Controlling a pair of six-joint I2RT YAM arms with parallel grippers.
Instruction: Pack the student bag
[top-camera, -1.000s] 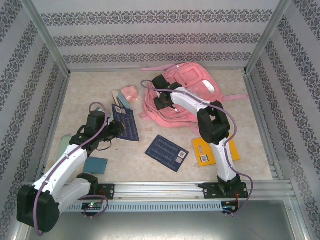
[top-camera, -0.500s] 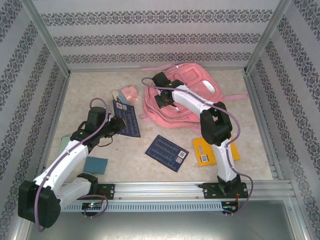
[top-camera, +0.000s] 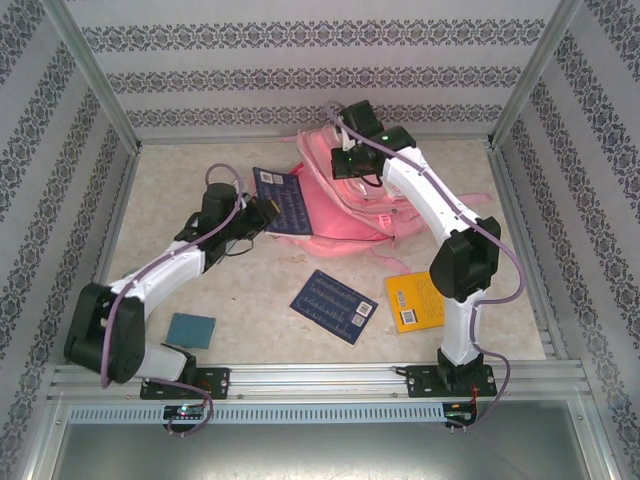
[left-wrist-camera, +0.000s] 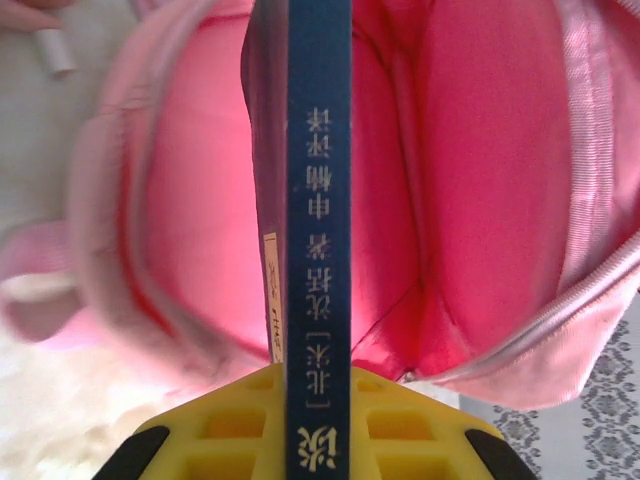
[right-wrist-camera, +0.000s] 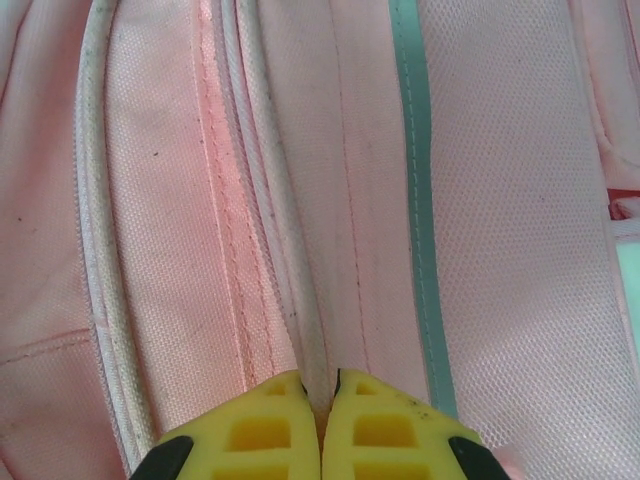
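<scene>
Two grippers at the bag

The bag (top-camera: 335, 222) lay against the middle of the table's (top-camera: 250, 290) far edge. The right gripper (right-wrist-camera: 321, 386) pinched a fold of its pink fabric, jaws nearly touching. The left gripper (top-camera: 264, 207) clamped a blue book (left-wrist-camera: 318, 250) edge-on, just before the bag's open mouth. A second earlier the book hung over the table's left half, and the right gripper sat lower on the bag's left side.
</scene>
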